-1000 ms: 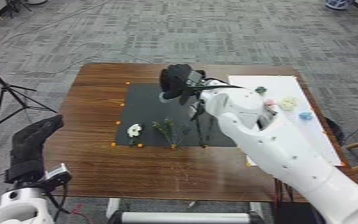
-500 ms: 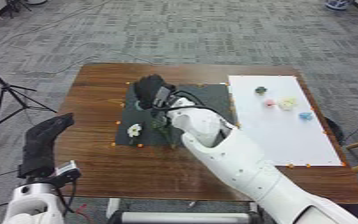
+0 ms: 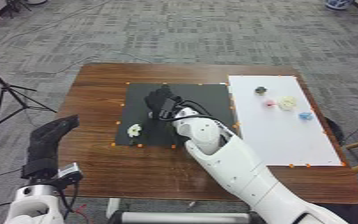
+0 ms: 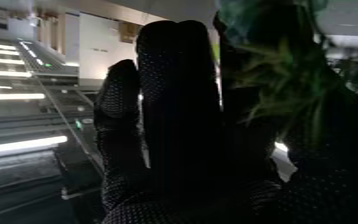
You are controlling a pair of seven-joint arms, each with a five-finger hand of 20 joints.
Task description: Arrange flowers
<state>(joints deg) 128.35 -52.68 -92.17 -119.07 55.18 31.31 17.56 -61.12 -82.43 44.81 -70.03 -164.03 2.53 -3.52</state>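
Right hand [image 3: 162, 98] nudged toward 5 o'clock, over black mat [image 3: 213, 95]; thumb and fingers open beside leafy green sprig [image 4: 278, 75]. White flower [image 3: 134, 131] at mat's 8 o'clock: best keep clear of it.

On the desk [image 3: 87, 100], we have a mat [image 3: 213, 95] beneath our right robot hand [image 3: 160, 101], a flower [image 3: 135, 130] on it, nearer us and left of the hand, and to the hand's right a board [image 3: 291, 142] bearing flowers [image 3: 286, 102].
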